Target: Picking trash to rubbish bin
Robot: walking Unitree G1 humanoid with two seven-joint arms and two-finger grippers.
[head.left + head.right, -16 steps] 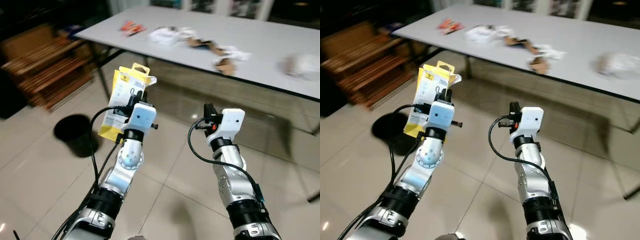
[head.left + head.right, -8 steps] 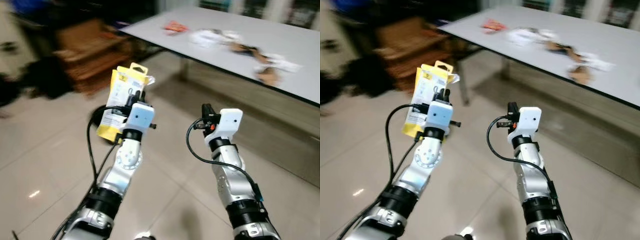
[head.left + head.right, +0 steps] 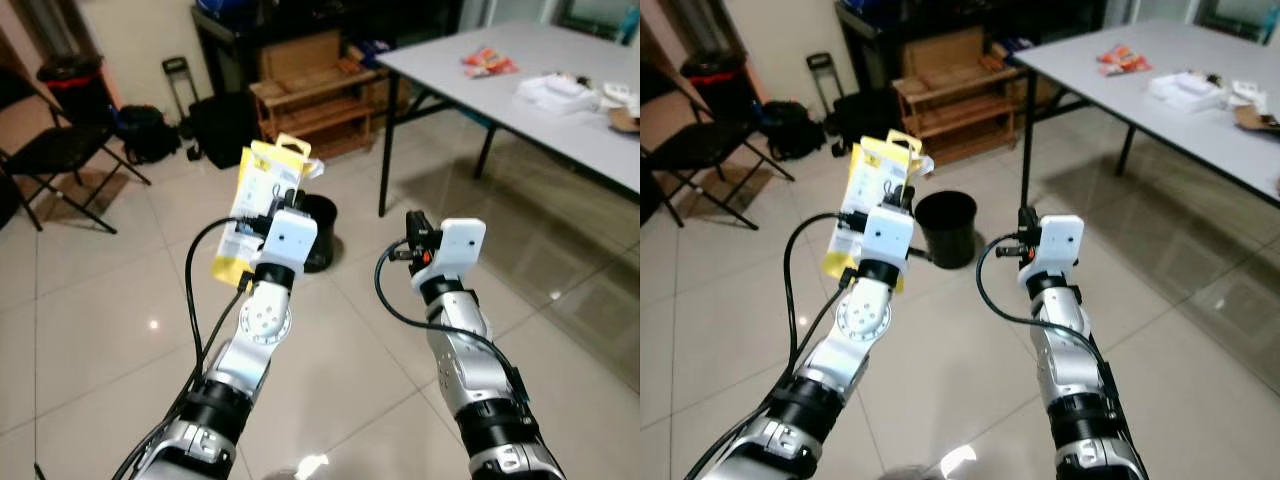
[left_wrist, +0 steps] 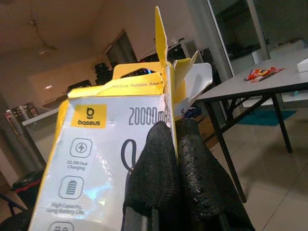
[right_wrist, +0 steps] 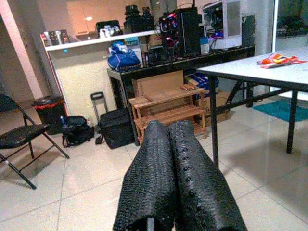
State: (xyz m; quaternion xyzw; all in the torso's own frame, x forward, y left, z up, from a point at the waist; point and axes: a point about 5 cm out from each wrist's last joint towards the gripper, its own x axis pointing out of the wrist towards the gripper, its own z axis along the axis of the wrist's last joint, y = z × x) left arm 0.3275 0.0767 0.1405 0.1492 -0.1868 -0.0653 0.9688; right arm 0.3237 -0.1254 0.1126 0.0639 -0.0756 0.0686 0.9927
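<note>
My left gripper (image 4: 168, 126) is shut on a yellow and white power bank package (image 3: 252, 200), held upright at chest height. A black rubbish bin (image 3: 945, 228) stands on the tiled floor just beyond that gripper, partly hidden by the wrist in the left eye view. My right gripper (image 5: 168, 126) is raised beside it, fingers pressed together with nothing between them. More trash lies on the grey table (image 3: 560, 125) at the right: an orange wrapper (image 3: 488, 62) and white papers (image 3: 560, 88).
A black folding chair (image 3: 55, 150) stands at the far left. Against the back wall are a low wooden shelf (image 3: 315, 105) and black bags (image 3: 215, 125). A black table leg (image 3: 385, 160) comes down just right of the bin.
The camera has swung left, so the table has slid to the right and the chair has come into view. Both arms keep the same pose, with the package still held.
</note>
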